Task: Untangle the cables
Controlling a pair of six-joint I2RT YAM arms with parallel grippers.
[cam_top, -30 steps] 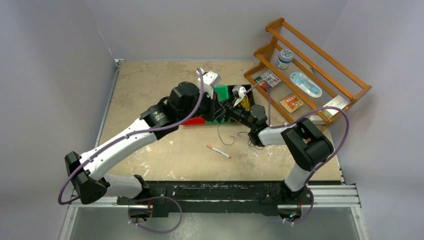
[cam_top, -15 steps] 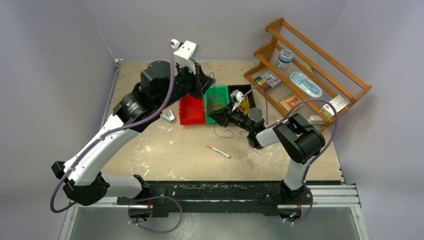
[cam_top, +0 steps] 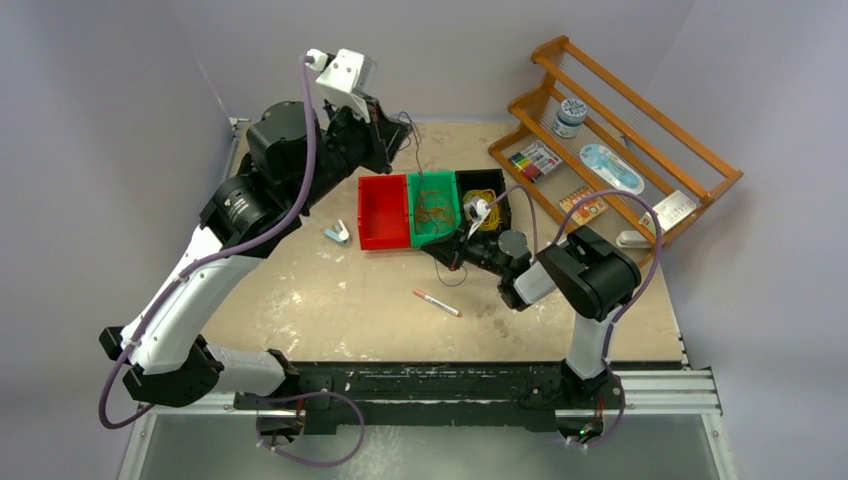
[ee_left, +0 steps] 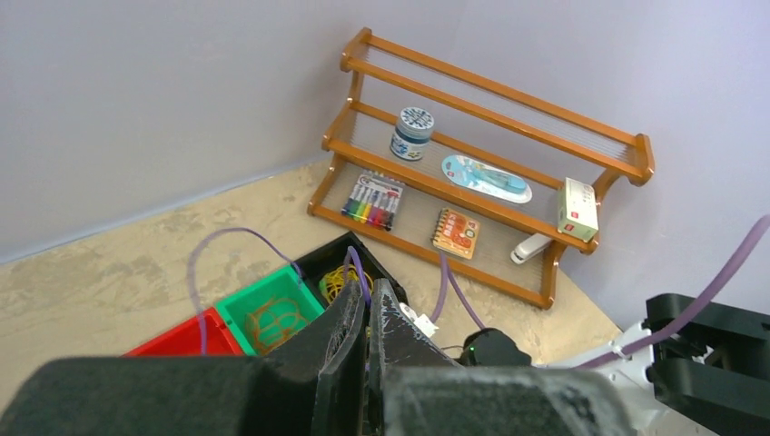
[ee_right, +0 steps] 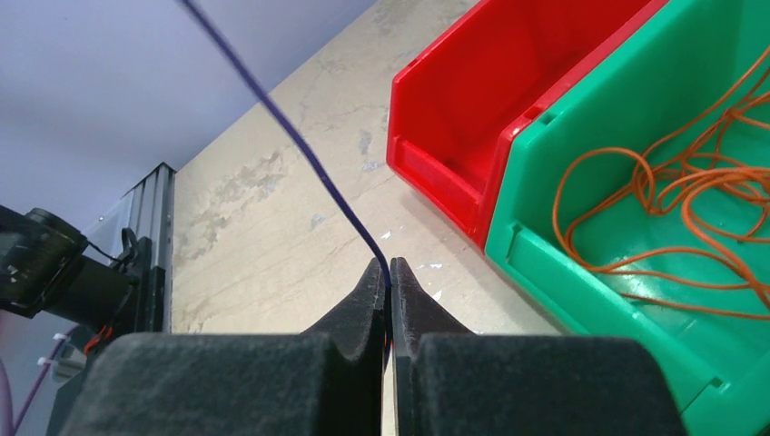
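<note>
A dark purple cable (ee_right: 300,145) runs taut from my right gripper (ee_right: 389,271), which is shut on it just in front of the red bin (ee_right: 508,82). In the top view the right gripper (cam_top: 443,250) sits low at the green bin's near edge. My left gripper (cam_top: 398,135) is raised high at the back left, shut on the same purple cable (ee_left: 222,234), which loops out from its fingertips (ee_left: 356,304). Orange cable (ee_right: 690,200) lies coiled in the green bin (cam_top: 415,215). Yellow cable (ee_left: 338,280) fills the black bin (cam_top: 497,182).
A red-capped marker (cam_top: 437,303) lies on the table in front of the bins. A small stapler (cam_top: 338,233) sits left of the red bin (cam_top: 383,225). A wooden shelf (cam_top: 610,150) with small items stands at the back right.
My left arm has risen and swung back to the left, pulling the purple cable up with it. The right gripper has closed on the cable and moved lower.
</note>
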